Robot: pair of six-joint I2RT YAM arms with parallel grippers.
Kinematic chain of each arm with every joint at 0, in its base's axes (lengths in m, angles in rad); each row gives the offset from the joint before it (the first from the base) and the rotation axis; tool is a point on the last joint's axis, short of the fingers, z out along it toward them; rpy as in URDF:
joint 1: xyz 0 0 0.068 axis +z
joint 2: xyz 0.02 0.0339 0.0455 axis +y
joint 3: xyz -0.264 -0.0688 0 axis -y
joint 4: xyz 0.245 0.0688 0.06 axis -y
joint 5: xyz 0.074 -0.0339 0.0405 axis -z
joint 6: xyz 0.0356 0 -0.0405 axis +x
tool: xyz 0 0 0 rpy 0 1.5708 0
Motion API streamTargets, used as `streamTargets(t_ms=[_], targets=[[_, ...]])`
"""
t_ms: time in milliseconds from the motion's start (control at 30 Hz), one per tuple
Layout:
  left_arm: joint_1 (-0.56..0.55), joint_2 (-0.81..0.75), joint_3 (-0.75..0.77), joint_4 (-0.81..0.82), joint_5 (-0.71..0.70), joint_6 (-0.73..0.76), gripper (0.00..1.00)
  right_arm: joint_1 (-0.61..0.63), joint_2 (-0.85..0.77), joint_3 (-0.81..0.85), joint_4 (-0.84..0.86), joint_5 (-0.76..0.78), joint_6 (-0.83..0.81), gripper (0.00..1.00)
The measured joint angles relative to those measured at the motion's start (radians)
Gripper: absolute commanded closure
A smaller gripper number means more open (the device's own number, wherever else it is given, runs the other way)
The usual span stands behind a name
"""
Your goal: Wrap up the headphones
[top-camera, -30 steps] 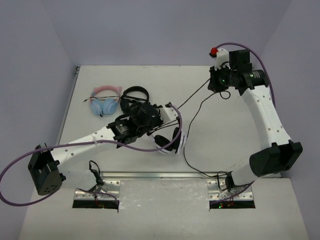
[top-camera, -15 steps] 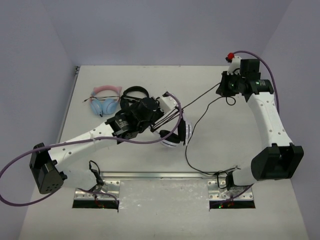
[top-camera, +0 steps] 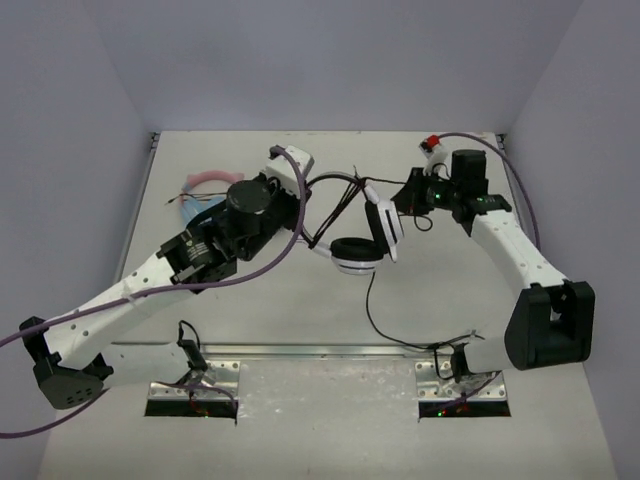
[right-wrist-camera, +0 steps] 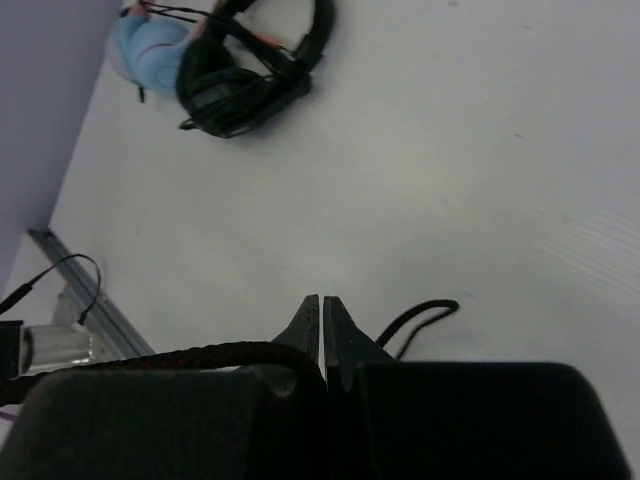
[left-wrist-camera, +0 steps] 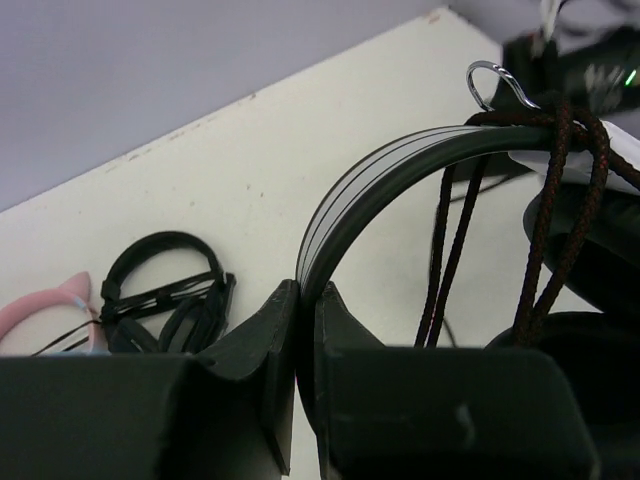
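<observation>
1. White headphones (top-camera: 354, 262) hang over centre of desk (top-camera: 450, 290), headband (left-wrist-camera: 400, 165) clenched in left gripper (left-wrist-camera: 305, 300).
2. Black cable (right-wrist-camera: 180, 354) loops around headband; right gripper (right-wrist-camera: 321, 312) pinched shut on it, toward the far-right corner.

Table (top-camera: 440, 280): off-white matte top, faint scuffs.

Walls (top-camera: 300, 60): pale lavender, closing in far, left and right sides.

Cat-ear hdphones (top-camera: 207, 181): pink band w/ ears, light-blue cups. Lying flat at far-left of table. Cups only partly seen in top view.

All-black hdphones (left-wrist-camera: 165, 292): lying flat just beside cat-ear pair, on its right. Band arcs twd far edge, cups close together. In right wrist view it appears to touch a blue cup, contact not certain.

Metal rail (top-camera: 310, 351): runs along near table edge.

Cut-outs (top-camera: 195, 390): two, in near panel, w/ wiring inside.
</observation>
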Motion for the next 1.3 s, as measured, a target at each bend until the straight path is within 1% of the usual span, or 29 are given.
streamTargets(t_ms=[67,100,167,200,267,300,333,400,433,500,567,600,633,667,767,833,900,1033,1133,1233,1300], targets=[[0.000,-0.029,0.011,0.039,-0.003,-0.059,1.00,0.072,-0.022,-0.097,0.139,-0.067,0.045,0.93],[0.000,-0.046,0.011,0.058,-0.006,-0.087,1.00,0.123,-0.031,-0.153,0.240,-0.101,0.077,0.89],[0.000,-0.075,0.014,0.092,-0.011,-0.138,1.00,0.216,-0.033,-0.239,0.433,-0.153,0.145,0.86],[0.000,-0.088,0.021,0.106,-0.019,-0.163,1.00,0.258,-0.027,-0.282,0.546,-0.180,0.188,0.83],[0.000,-0.107,0.050,0.129,-0.035,-0.210,1.00,0.314,0.001,-0.347,0.765,-0.223,0.290,0.82],[0.000,-0.112,0.069,0.135,-0.047,-0.228,1.00,0.339,0.043,-0.373,0.945,-0.240,0.361,0.81],[0.000,-0.115,0.090,0.143,-0.061,-0.242,1.00,0.352,0.075,-0.377,1.028,-0.245,0.404,0.80],[0.000,-0.111,0.141,0.139,-0.095,-0.266,0.99,0.393,0.181,-0.372,1.271,-0.251,0.501,0.79],[0.000,-0.104,0.169,0.131,-0.110,-0.279,1.00,0.419,0.233,-0.366,1.358,-0.251,0.546,0.79],[0.000,-0.083,0.234,0.129,-0.134,-0.301,1.00,0.464,0.332,-0.347,1.466,-0.244,0.613,0.78],[0.000,-0.068,0.288,0.137,-0.153,-0.331,1.00,0.508,0.430,-0.319,1.519,-0.230,0.665,0.76],[0.000,-0.065,0.309,0.146,-0.162,-0.342,1.00,0.526,0.473,-0.306,1.534,-0.224,0.687,0.79],[0.000,-0.065,0.325,0.155,-0.171,-0.353,1.00,0.543,0.507,-0.298,1.545,-0.217,0.703,0.85],[0.000,-0.065,0.339,0.160,-0.185,-0.359,1.00,0.558,0.534,-0.294,1.550,-0.207,0.718,0.97],[0.000,-0.068,0.364,0.159,-0.237,-0.357,1.00,0.577,0.566,-0.295,1.565,-0.190,0.751,0.99],[0.000,-0.059,0.378,0.141,-0.293,-0.348,1.00,0.581,0.553,-0.312,1.578,-0.168,0.754,0.99],[0.000,-0.032,0.411,0.122,-0.373,-0.332,1.00,0.584,0.502,-0.386,1.591,-0.146,0.739,0.99],[0.016,0.093,0.529,0.079,-0.546,-0.285,1.00,0.624,0.290,-0.616,1.579,-0.067,0.640,0.99],[0.077,0.212,0.619,0.020,-0.592,-0.291,1.00,0.729,0.076,-0.737,1.478,0.006,0.509,0.99],[0.147,0.322,0.676,-0.044,-0.613,-0.313,1.00,0.853,-0.079,-0.755,1.308,0.090,0.384,0.99],[0.193,0.411,0.748,-0.117,-0.625,-0.323,1.00,0.948,-0.175,-0.755,1.176,0.176,0.306,0.99]])
